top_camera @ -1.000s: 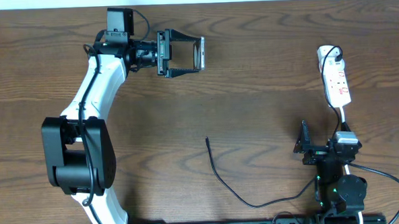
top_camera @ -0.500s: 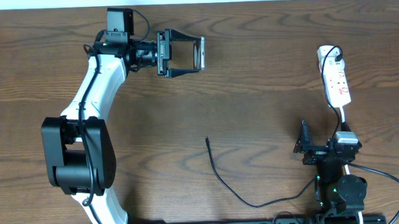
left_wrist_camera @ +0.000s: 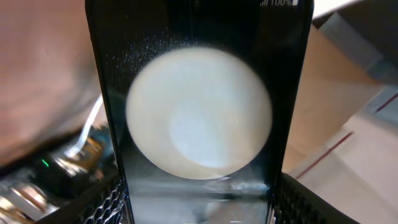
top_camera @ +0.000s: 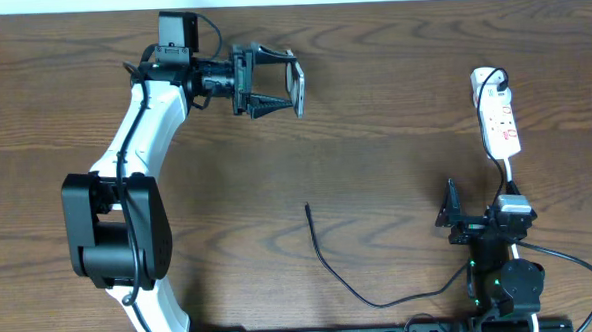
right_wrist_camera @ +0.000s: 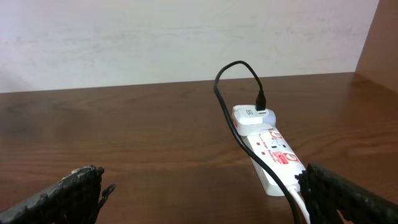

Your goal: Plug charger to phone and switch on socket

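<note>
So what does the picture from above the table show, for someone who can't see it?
The robot's left hand holds a flat black rectangular phone near the far edge of a brown wooden table. A long thin black charger cable lies loose mid-table, and a narrow white power strip sits towards the right.

Free: bare table (top_camera: 393,102) from centre to the far edge, between the left gripper (top_camera: 294,83) and the socket (top_camera: 498,117).
Obstructions: charger (top_camera: 325,257), loose, curving from centre to near right; left gripper holding the phone (top_camera: 296,76) raised, far left of centre; right arm (top_camera: 501,267) folded, near right, just near of the socket.
</note>
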`<state>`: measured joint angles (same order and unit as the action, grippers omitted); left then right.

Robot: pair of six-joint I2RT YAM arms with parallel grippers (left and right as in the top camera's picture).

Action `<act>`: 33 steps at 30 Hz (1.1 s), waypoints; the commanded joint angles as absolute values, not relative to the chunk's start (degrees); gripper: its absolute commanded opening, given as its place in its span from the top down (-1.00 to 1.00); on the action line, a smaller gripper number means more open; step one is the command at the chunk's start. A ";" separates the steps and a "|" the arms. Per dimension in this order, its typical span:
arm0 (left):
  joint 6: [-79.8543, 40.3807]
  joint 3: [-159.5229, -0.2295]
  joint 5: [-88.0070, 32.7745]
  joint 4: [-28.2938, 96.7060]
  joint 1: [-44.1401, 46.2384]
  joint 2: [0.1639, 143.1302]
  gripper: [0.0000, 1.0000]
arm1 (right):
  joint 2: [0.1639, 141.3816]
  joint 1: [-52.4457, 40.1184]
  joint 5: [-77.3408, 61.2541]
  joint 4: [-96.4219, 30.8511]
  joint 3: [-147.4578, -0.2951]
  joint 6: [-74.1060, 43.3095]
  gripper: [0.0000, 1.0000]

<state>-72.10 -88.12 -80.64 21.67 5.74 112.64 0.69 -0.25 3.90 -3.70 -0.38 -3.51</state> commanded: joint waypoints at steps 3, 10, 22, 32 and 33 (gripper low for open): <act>-54.28 -89.49 -78.32 21.28 5.43 111.85 0.86 | 0.43 -0.84 4.36 -3.90 -0.32 -4.23 -0.98; -45.41 -89.49 -73.58 21.28 5.50 111.85 0.86 | 0.43 -0.84 4.36 -3.90 -0.32 -4.23 -0.98; -44.97 -89.47 -69.54 19.20 5.61 111.85 0.85 | 0.43 -0.84 2.52 2.81 -0.32 -12.47 -0.99; -58.35 -89.49 -65.95 10.98 6.02 111.85 0.85 | 2.66 -0.84 -6.87 12.67 -3.86 -40.45 -0.98; -59.53 -89.49 -64.95 11.00 6.31 111.85 0.85 | 3.99 -0.84 -7.70 12.69 -5.04 -41.25 -0.99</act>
<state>-54.24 -88.12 -66.35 11.81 5.80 112.64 1.67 -0.25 -3.16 12.51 -1.21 -32.36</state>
